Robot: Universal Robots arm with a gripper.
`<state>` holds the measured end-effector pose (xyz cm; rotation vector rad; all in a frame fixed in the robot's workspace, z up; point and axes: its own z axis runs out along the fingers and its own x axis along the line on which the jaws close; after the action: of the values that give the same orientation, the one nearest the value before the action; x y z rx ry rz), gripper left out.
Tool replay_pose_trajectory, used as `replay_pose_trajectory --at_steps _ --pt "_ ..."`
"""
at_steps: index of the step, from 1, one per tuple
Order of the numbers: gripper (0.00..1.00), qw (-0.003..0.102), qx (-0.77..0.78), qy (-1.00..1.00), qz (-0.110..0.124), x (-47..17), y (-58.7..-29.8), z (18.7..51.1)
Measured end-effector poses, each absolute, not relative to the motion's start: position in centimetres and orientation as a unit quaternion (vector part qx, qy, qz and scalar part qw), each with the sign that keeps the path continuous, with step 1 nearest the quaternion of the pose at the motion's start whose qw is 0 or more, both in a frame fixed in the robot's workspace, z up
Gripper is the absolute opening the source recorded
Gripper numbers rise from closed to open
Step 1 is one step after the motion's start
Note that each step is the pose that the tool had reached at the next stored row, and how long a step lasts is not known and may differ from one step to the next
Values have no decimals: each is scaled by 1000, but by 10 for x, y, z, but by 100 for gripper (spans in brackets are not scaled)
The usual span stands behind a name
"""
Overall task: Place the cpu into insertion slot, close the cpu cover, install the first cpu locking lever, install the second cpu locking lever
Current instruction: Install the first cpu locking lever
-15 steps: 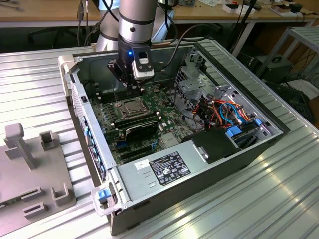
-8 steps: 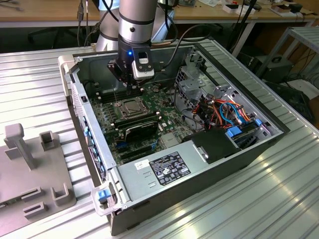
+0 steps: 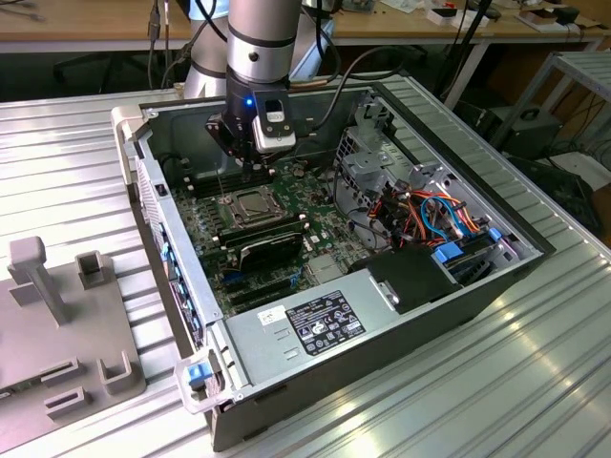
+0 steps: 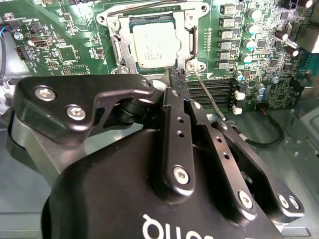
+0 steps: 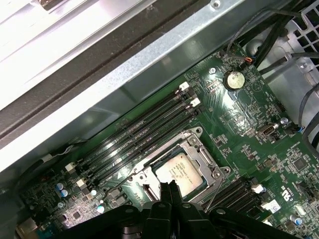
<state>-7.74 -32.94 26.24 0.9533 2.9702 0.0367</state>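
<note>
The cpu [image 4: 154, 45] lies flat in the insertion slot [image 4: 107, 20] on the green board, its silvery top showing through the window of the cpu cover [image 4: 192, 39], which lies down over it. A thin metal locking lever [image 4: 208, 97] sticks out free from one socket corner, slanting away over the memory slots. My gripper [image 4: 177, 74] hangs just above that corner, fingers pressed together with nothing between them. In the first wrist view the gripper [image 5: 168, 186] sits beside the cpu [image 5: 180, 169] and the lever [image 5: 213, 191]. In the exterior view the gripper [image 3: 250, 174] hovers over the slot [image 3: 250, 205].
The board sits in an open computer case [image 3: 172, 258] with tall metal walls. Long black memory slots [image 5: 144, 129] run beside the socket. A power supply [image 3: 315, 324], coloured cables [image 3: 430, 215] and a drive cage [image 3: 368, 157] stand toward the exterior view's right. A grey fixture [image 3: 57, 315] rests outside.
</note>
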Motion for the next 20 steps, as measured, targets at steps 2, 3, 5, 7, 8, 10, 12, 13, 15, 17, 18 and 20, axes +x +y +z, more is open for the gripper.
replay_pose_trajectory --at_steps 2,3,5,7,8,10,12,13,15,17,18,20 --pt "11 11 305 952 12 -77 -329 262" --pt "11 11 305 952 12 -77 -329 262" --pt "11 11 304 952 12 -77 -329 262" --pt "11 11 304 953 12 -77 -329 262" --pt "11 11 300 954 12 -77 -330 262" --pt "11 11 286 958 12 -78 -330 262" --pt "11 10 255 967 12 -78 -330 262" --pt "11 10 242 970 12 -78 -330 262" --pt "11 10 234 972 13 -79 -330 262" --pt "11 10 229 973 13 -83 -330 262" --pt "11 10 228 973 13 -85 -330 262" --pt "11 10 226 974 13 -91 -330 262"
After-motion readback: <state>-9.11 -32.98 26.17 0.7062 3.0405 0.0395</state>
